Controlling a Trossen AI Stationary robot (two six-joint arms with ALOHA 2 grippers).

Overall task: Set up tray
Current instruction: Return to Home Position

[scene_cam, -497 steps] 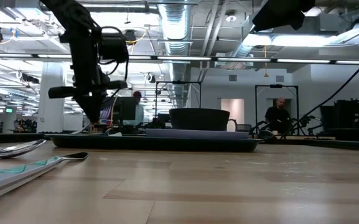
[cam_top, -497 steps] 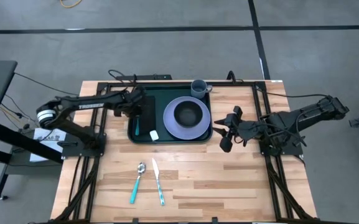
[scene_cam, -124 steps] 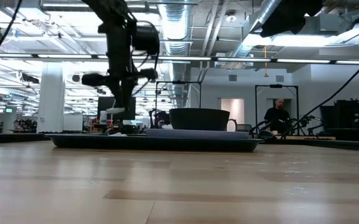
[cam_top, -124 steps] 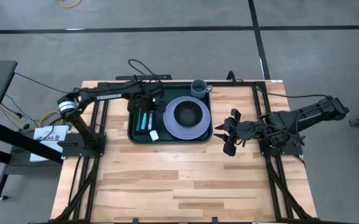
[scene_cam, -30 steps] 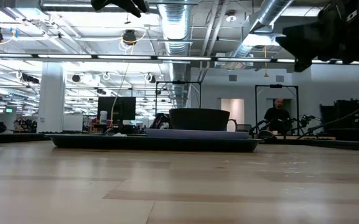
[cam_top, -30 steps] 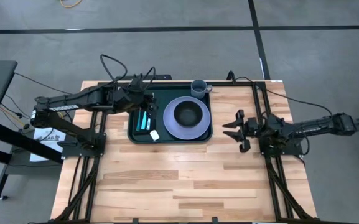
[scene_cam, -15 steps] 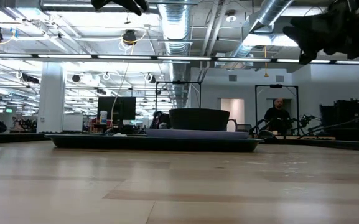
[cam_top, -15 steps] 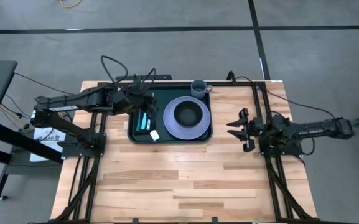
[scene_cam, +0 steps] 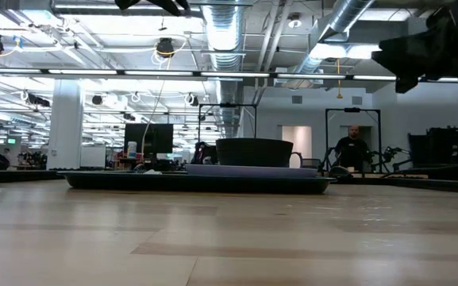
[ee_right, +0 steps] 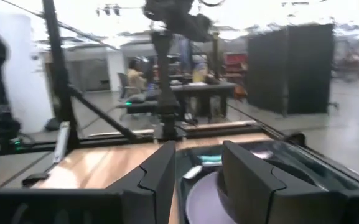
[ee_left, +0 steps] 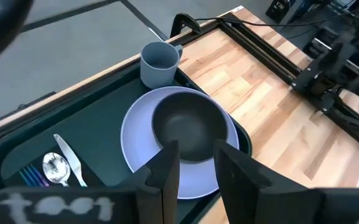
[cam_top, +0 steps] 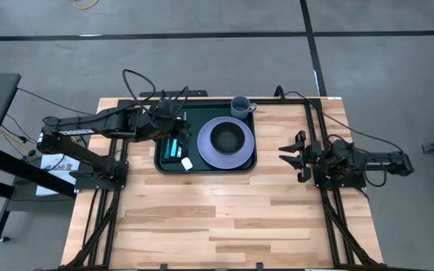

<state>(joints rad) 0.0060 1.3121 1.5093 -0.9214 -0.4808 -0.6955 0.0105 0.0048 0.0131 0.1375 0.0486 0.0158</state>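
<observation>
The dark green tray (cam_top: 161, 159) lies on the far middle of the table. On it rests a lavender plate (cam_top: 206, 154) with a dark bowl (cam_top: 228, 137) in its middle, and a grey-blue cup (cam_top: 240, 105) stands at the tray's far right corner. A spoon (ee_left: 57, 167) and a knife (ee_left: 73, 164) lie on the tray's left part. My left gripper (cam_top: 173, 124) hovers open above the tray's left far part and touches nothing. My right gripper (cam_top: 296, 156) is open, raised over the table to the right of the tray.
A small white piece (cam_top: 186, 162) lies on the tray near its near edge. Black frame rails (cam_top: 314, 128) run along the table's left and right sides. The near half of the wooden table (cam_top: 217, 218) carries nothing. A person (scene_cam: 346, 151) sits in the room far behind.
My right gripper has drawn back a little toward the table's right edge as its arm folded in, staying open. The tray and the things on it have kept still.
</observation>
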